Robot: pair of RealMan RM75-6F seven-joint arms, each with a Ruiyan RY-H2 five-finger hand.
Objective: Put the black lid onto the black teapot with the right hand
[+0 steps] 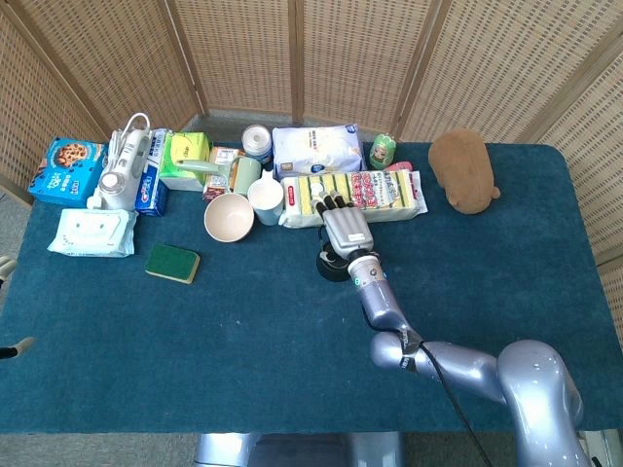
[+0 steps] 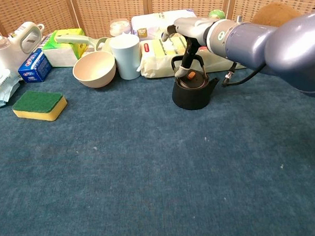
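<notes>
The black teapot stands on the blue cloth just in front of the pack of sponges, its handle upright. The black lid with an orange knob sits in the teapot's mouth. My right hand hangs over the teapot, fingers pointing forward, the thumb's tip right beside the knob. In the head view my right hand covers most of the teapot, fingers apart. Of my left hand only pale fingertips show at the left edge, spread and holding nothing.
A cream bowl and a white cup stand left of the teapot, the sponge pack behind it. A green-yellow sponge lies at the left, a brown plush at the back right. Boxes and packets line the back.
</notes>
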